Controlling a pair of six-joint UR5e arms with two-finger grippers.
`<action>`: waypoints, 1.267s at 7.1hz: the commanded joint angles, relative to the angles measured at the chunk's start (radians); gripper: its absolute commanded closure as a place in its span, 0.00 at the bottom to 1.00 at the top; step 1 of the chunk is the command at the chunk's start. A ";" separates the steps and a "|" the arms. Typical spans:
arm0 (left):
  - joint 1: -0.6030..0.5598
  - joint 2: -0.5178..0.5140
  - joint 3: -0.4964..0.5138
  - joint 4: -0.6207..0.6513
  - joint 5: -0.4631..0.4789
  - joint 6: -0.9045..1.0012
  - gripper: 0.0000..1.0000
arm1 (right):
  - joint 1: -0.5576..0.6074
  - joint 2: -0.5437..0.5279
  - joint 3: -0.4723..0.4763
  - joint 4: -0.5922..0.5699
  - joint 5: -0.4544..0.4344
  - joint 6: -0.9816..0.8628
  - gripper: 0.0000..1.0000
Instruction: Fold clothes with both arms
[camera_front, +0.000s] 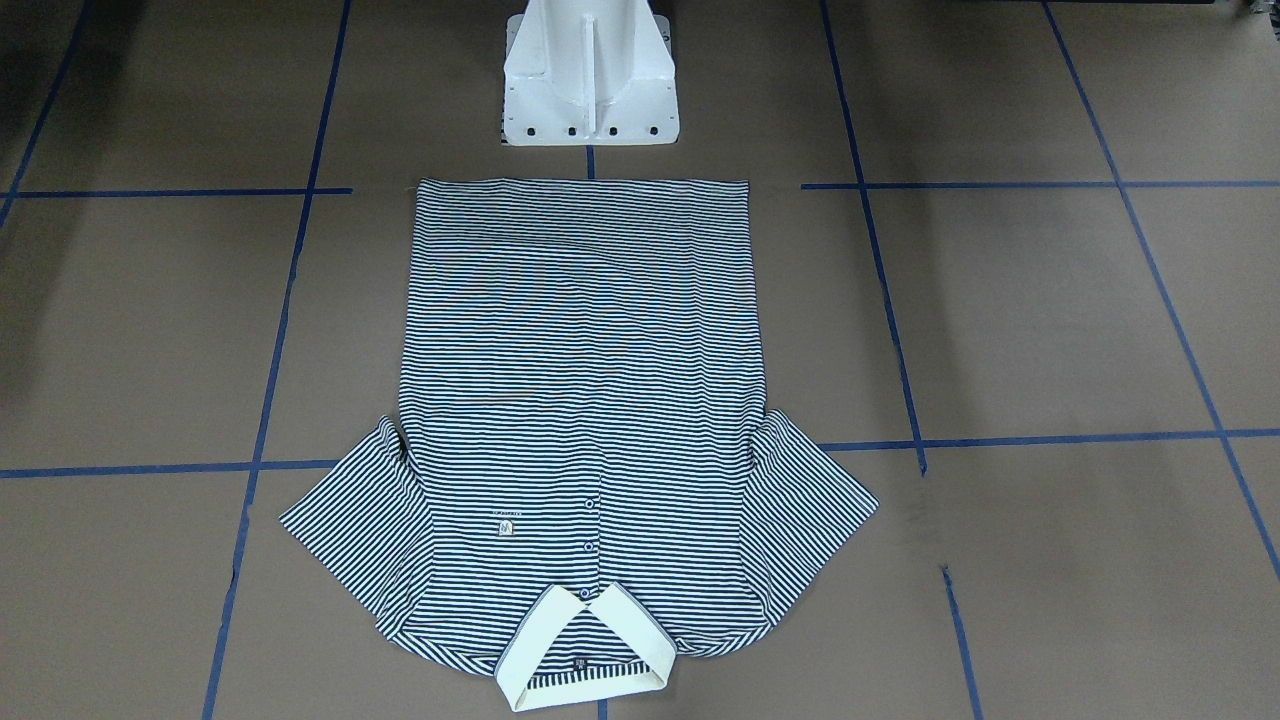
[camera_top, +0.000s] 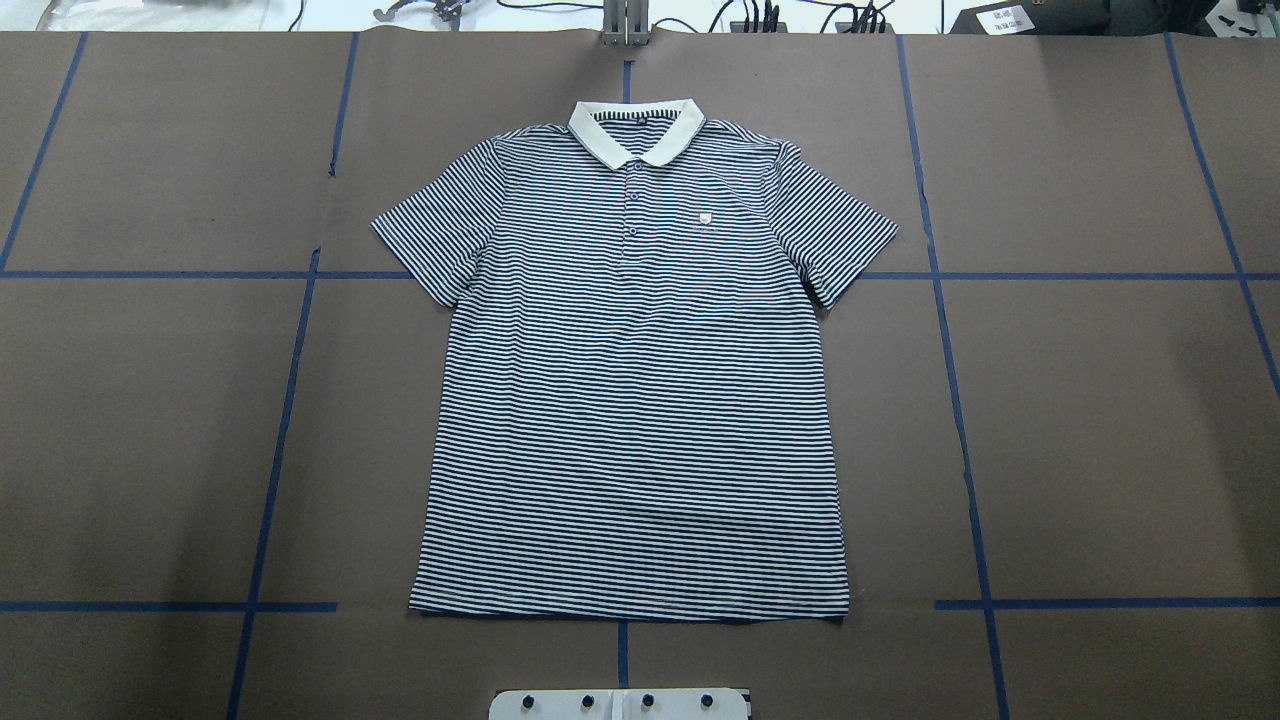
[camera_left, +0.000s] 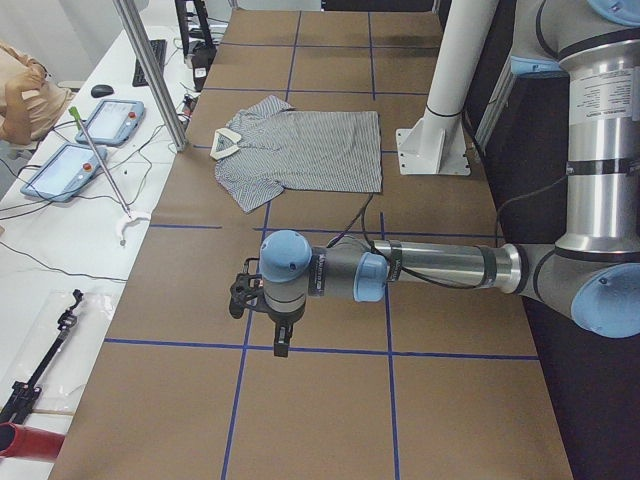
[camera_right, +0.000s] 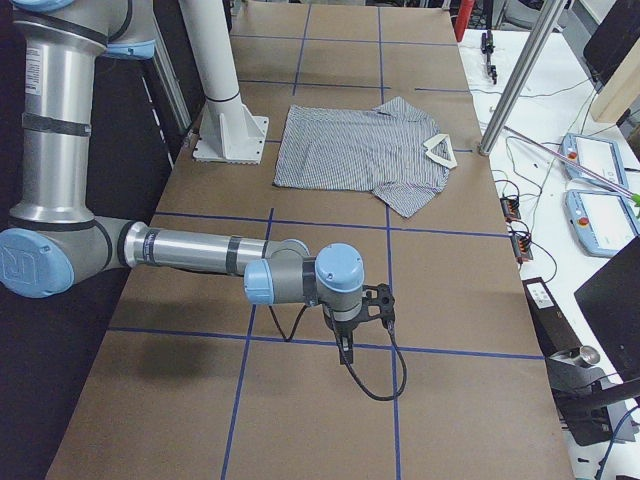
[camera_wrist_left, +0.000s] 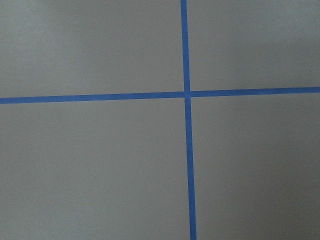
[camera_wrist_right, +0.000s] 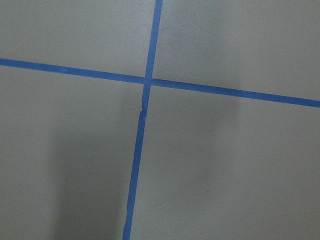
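The striped polo shirt (camera_top: 635, 400) lies flat and face up in the middle of the brown table, sleeves spread, with its cream collar (camera_top: 637, 130) at the far side from the robot. It also shows as the shirt (camera_front: 580, 380), the shirt (camera_left: 300, 150) and the shirt (camera_right: 360, 150). My left gripper (camera_left: 280, 340) hangs over bare table far from the shirt, toward the left end. My right gripper (camera_right: 345, 350) hangs likewise toward the right end. I cannot tell whether either is open or shut. Both wrist views show only table and blue tape.
The white pedestal base (camera_front: 590, 80) stands just behind the shirt's hem. Blue tape lines (camera_top: 960, 400) grid the table. A side bench with tablets (camera_left: 65, 170), cables and a metal post (camera_left: 150, 70) runs along the far edge, where part of a person (camera_left: 20, 95) shows.
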 joint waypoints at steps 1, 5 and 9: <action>0.010 -0.002 -0.004 -0.064 0.010 0.011 0.00 | -0.025 0.043 0.048 0.001 0.010 0.010 0.00; 0.027 -0.125 0.078 -0.541 0.053 0.003 0.00 | -0.036 0.211 -0.010 0.001 0.004 0.010 0.00; 0.038 -0.228 0.189 -0.759 -0.043 -0.048 0.00 | -0.073 0.263 -0.027 0.085 0.039 0.074 0.00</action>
